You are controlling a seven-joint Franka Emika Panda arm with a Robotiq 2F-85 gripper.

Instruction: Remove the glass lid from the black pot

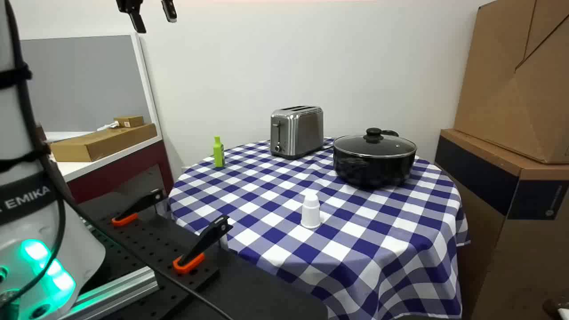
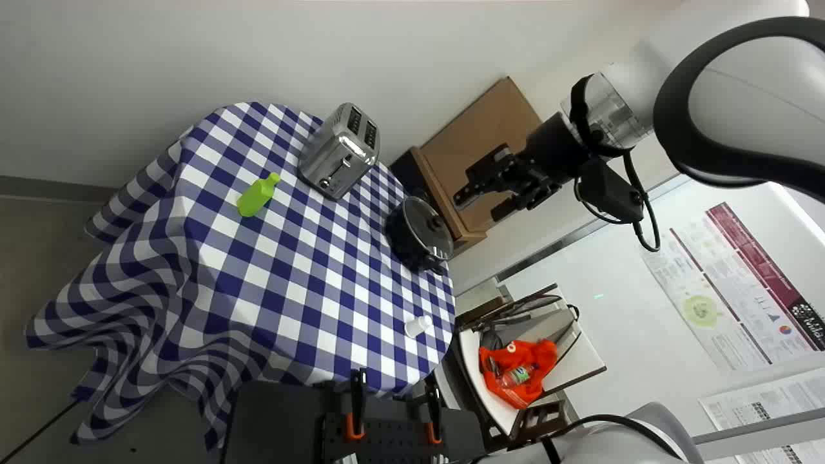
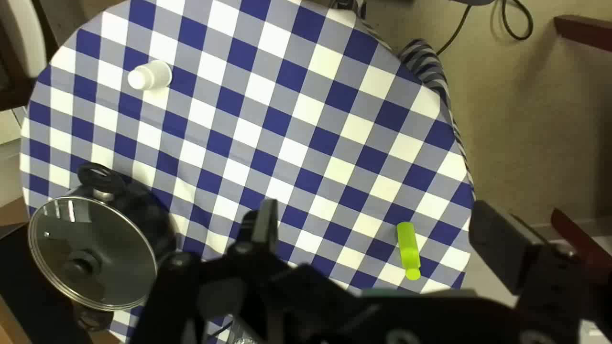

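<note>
Gripper (image 2: 479, 206) up high w/ nothing in it; glass lid (image 1: 378, 149) still on black pot (image 1: 373, 171)

Fingers (image 3: 265, 224) spread wide, nothing btwn them, well above the checked tablecloth (image 1: 262, 213) & well apart from the lid. No contact w/ the lid in any view.

Progress: none of the task looks done yet, IMO. Lid sits flat on the pot's rim, dark knob (image 1: 373, 133) upright at its centre w/ nothing over it. Left to do, prob. in this order: get over the pot, come down on the knob, pinch, lift straight up, find a spot to set the lid down. Pot stands nr the edge by the cardboard boxes (image 1: 520, 89), so I'd keep sideways pushes small there.

Containers, pot first: covered, & contents can't be told w/ any confidence thru the dark, reflective glass. Steel toaster (image 1: 297, 131) is near it, at the edge along the wall (image 1: 213, 80); no bread sticks up from the slots (image 2: 370, 135). White bottle-shaped item (image 1: 310, 212) stands upright nr the edge w/ the clamps (image 1: 202, 242); green bottle (image 1: 218, 152) upright nr the edge opp. the pot's. Neither shows what's inside. Past the tablecloth, a flat carton (image 1: 104, 146) lies on a white counter (image 1: 82, 169) w/ a small box (image 1: 129, 121) on top; insides hidden, same w/ the big boxes.
</note>
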